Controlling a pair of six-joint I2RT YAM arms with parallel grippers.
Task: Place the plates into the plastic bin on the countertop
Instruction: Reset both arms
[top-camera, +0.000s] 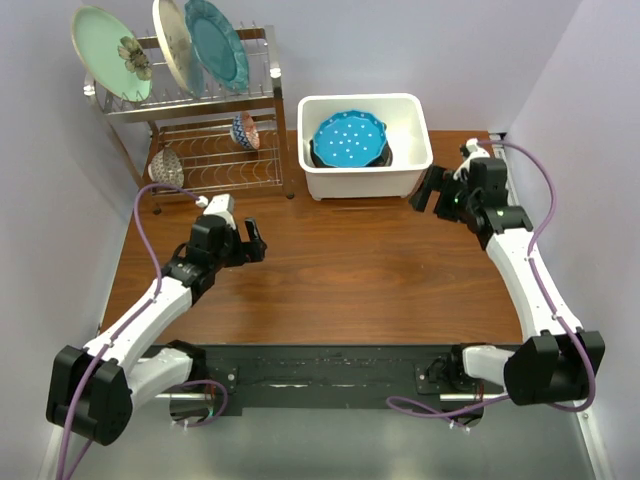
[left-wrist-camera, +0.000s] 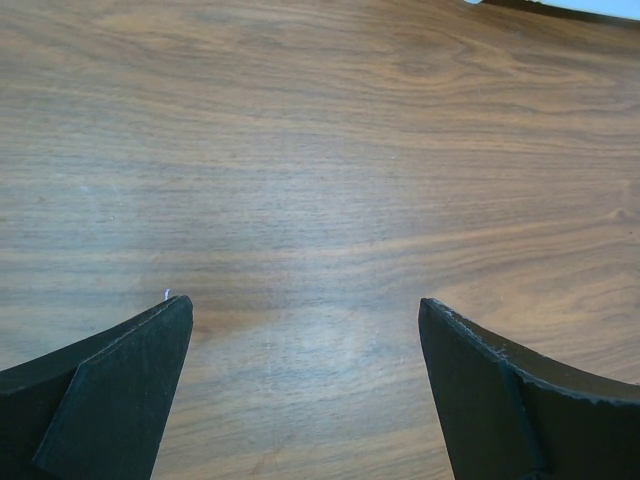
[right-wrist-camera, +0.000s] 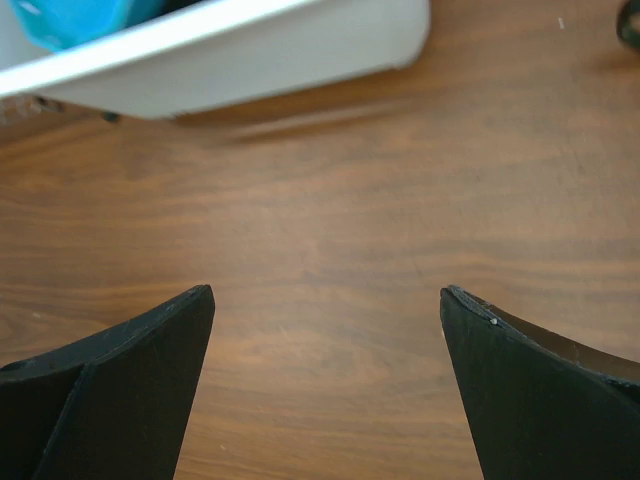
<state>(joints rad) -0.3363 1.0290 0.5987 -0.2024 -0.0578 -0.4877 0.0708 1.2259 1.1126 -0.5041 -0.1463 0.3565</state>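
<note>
Countertop (top-camera: 340, 290): both arms low over the wood. Wire rack (top-camera: 200, 105), far left: mint plate (top-camera: 108, 52) and cream plate (top-camera: 172, 45) upright on top tier. Plastic bin (top-camera: 360, 183), far centre: blue dotted plate (top-camera: 349, 139) lying inside. Left gripper (left-wrist-camera: 305, 300): fingers wide apart, empty. Right gripper (right-wrist-camera: 327, 290): likewise, just right of bin.

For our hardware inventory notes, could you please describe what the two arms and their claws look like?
The left arm and the right arm both have white tubular links joined by bulky black joint housings. A thin purple cable loops along each one. The left claw and the right claw are black, each with two flat, tapering matte fingers.
</note>
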